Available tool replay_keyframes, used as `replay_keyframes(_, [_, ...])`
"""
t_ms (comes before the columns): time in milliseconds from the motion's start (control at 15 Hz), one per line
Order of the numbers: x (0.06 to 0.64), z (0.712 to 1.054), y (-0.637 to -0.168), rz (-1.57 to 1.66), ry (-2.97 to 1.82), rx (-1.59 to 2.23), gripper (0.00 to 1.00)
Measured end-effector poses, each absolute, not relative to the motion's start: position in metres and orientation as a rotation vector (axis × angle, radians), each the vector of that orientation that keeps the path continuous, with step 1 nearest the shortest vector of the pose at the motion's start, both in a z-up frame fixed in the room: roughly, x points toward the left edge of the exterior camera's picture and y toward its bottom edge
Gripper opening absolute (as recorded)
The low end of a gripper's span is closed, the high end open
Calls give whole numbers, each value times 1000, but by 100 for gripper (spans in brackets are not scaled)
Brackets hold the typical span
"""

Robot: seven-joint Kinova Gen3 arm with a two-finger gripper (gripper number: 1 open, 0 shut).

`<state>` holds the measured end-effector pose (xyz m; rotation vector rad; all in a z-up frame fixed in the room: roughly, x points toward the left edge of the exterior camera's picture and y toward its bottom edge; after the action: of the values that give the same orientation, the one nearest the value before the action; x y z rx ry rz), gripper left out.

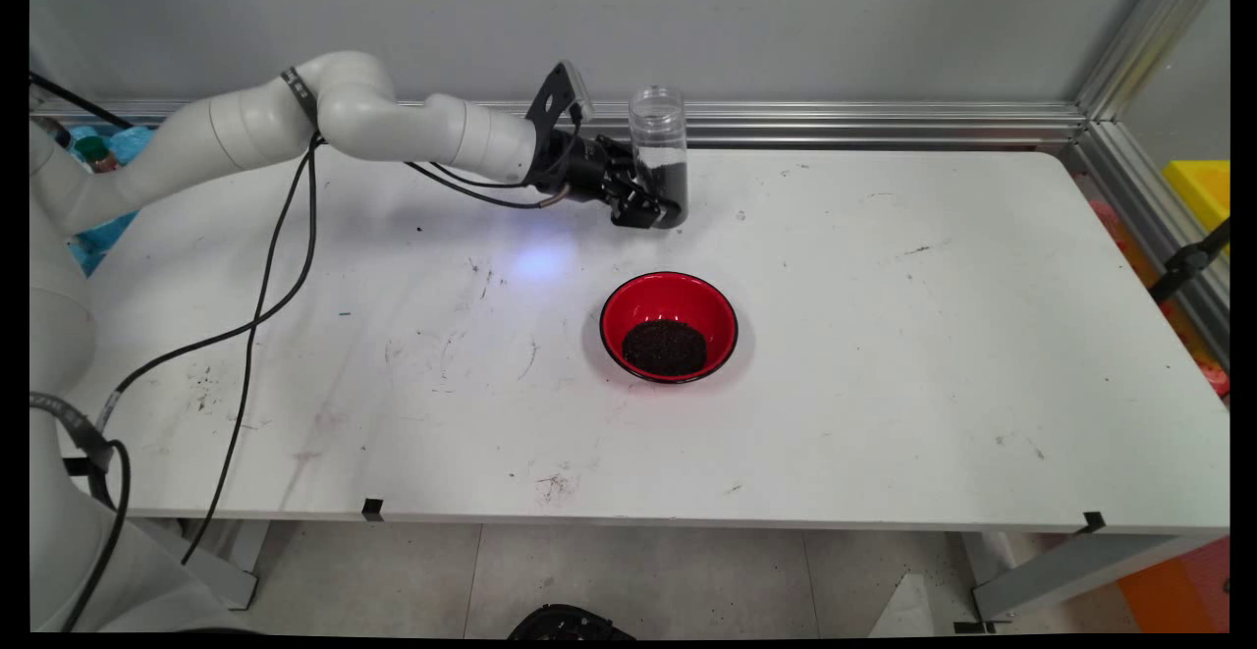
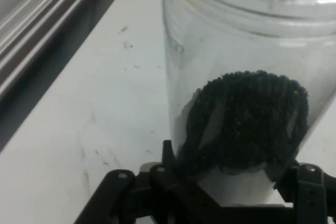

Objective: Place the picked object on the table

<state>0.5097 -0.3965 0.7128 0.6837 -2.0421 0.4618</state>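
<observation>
A clear plastic jar stands upright at the table's back middle, its lower part filled with black granules. My gripper comes in from the left, slants downward and is shut on the jar's lower part. In the hand view the jar fills the right half of the frame, with the granules between my fingers. I cannot tell whether the jar's base touches the table. In front of it, apart from it, sits a red bowl with a black rim and a heap of the same black granules inside.
The white table is scuffed. An aluminium rail runs along its back edge and down its right side. Black cables hang from the arm over the table's left part. A yellow bin stands beyond the right edge.
</observation>
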Motion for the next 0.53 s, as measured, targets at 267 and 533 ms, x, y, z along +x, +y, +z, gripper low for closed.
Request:
replay_keyframes(267, [510, 701, -395, 452, -2040, 696, 0])
replay_keyframes(533, [512, 694, -391, 449, -2040, 709, 0])
